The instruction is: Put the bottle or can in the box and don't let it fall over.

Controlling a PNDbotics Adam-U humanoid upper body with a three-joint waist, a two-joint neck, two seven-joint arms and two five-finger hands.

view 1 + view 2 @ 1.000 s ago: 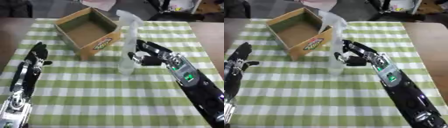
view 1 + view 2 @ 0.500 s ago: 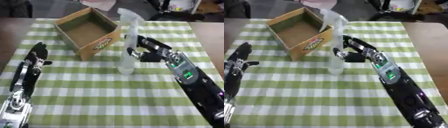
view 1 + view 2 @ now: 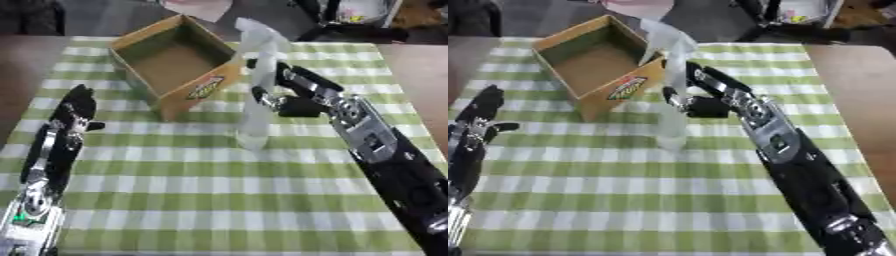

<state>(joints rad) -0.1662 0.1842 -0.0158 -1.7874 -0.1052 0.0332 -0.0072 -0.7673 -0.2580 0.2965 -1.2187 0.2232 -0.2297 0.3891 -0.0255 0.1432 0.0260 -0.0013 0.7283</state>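
**Tall spray bottle standing beside the box, not yet inside**

The right hand [image 3: 293, 97] is open beside the clear spray bottle [image 3: 256, 107]. The bottle stands upright on the checked cloth [image 3: 219, 200] of the bench, just beside the near right corner of the cardboard box [image 3: 175, 65], and its white nozzle top is above the hand. The box is open at the top and looks empty inside. The left hand [image 3: 74, 107] rests idle at the left side of the cloth, fingers straight, well apart from the box.

The main risk, I think, is the height of the bottle. It is tall and narrow, so if its base catches the box wall while it is lifted over, it may tip in the hand or push the box away. Also, if it is released while leaning, it can fall inside the box.

There is open room: the cloth to the right and in front is free, and the box mouth is wide compared with the bottle. The bench edge on the right is not close.
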